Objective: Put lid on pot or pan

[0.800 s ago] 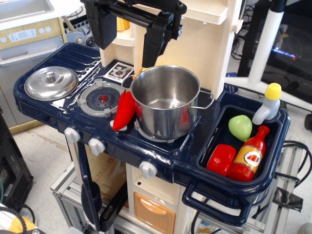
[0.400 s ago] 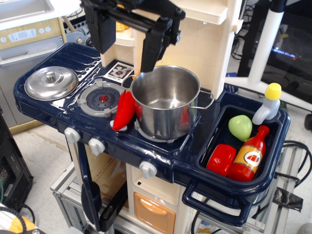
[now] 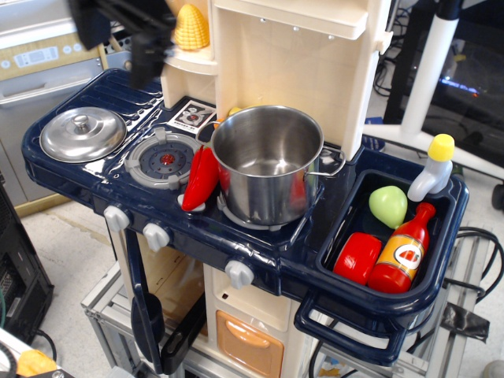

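Observation:
The shiny steel lid [image 3: 83,134] with a small knob lies flat on the far left of the dark blue toy stove top. The steel pot [image 3: 268,164] stands uncovered on the right burner, with a thin wire handle on its right side. My gripper [image 3: 118,39] is blurred at the top left, above and a little behind the lid. Its two black fingers [image 3: 146,55] hang apart and hold nothing.
A grey burner disc [image 3: 165,159] with a red centre lies between lid and pot. A red toy pepper [image 3: 201,178] leans against the pot. The sink basin [image 3: 346,216] at right holds a green fruit, a red block, a red sauce bottle and a yellow-capped bottle. A cream toy kitchen wall [image 3: 291,71] stands behind the pot.
My gripper has moved left from above the pot to above the lid's side of the stove. Lid and pot have not moved.

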`<state>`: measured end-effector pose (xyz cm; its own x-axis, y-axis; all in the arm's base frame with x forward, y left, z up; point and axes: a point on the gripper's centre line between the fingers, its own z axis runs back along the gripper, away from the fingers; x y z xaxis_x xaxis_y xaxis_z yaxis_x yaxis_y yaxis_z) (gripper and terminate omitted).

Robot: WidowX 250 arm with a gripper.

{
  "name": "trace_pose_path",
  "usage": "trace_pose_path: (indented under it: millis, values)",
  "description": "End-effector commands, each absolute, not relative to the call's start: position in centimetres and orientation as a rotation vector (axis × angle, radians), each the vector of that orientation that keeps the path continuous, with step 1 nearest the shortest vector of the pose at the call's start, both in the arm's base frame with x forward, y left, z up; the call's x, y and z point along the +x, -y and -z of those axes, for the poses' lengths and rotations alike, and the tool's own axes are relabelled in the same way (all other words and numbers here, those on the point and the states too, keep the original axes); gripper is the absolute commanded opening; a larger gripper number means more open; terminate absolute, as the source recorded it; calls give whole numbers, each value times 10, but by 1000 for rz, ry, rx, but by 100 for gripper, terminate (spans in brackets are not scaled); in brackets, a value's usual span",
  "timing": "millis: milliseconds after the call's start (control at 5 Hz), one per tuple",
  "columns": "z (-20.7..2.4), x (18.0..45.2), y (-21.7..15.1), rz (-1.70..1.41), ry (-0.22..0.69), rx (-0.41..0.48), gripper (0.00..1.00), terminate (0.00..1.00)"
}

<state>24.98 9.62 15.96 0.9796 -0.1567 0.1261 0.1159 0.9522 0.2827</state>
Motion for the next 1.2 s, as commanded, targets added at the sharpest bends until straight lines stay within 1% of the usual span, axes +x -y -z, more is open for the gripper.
trace_pose_path:
  millis: [0, 200, 400, 600, 800, 1000]
  values:
    - [-123, 276, -165, 187, 229, 269, 100, 0]
    - [-106, 288, -192, 235, 234, 273, 100, 0]
    - [-87, 295, -210, 289, 227, 241, 100, 0]
    - [-74, 303, -222, 333, 239, 230, 100, 0]
    - [-62, 308, -227, 358, 240, 195, 100, 0]
    - [-54, 304, -225, 342, 255, 176, 100, 0]
